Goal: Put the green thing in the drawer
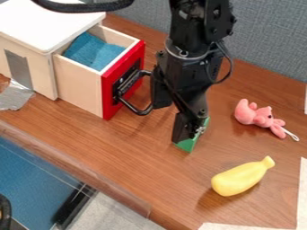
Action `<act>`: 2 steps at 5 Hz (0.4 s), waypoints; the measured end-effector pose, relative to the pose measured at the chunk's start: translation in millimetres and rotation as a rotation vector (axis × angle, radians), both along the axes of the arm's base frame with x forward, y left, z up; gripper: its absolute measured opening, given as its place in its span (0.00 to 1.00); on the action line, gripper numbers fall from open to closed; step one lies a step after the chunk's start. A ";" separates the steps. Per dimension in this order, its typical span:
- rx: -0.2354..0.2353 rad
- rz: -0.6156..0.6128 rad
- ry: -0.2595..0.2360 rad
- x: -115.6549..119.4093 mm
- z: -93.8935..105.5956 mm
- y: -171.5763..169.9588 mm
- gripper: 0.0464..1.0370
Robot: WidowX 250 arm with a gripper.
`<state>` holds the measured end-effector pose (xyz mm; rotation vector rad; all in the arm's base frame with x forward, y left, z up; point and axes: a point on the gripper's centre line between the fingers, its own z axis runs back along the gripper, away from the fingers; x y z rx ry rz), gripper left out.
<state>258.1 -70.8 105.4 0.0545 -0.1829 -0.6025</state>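
Brn table [132,157] holds drawer unit [46,72], pink plush [262,117] — & yel. toy [239,179].

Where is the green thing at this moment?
In the camera view, the green thing is near the middle, at the tip of the end effector, right of the open drawer.

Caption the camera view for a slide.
Claw at the green thing, near an open red-fronted drawer; pink plush and yellow toy nearby.

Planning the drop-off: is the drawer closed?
No, the drawer stands pulled out of its cabinet, with blue cloth showing inside.
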 end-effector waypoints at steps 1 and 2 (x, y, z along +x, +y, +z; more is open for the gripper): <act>0.009 0.008 0.026 -2.7 -7.2 1.3 0.96; 0.042 0.049 -0.004 -15.0 -11.2 -1.5 0.96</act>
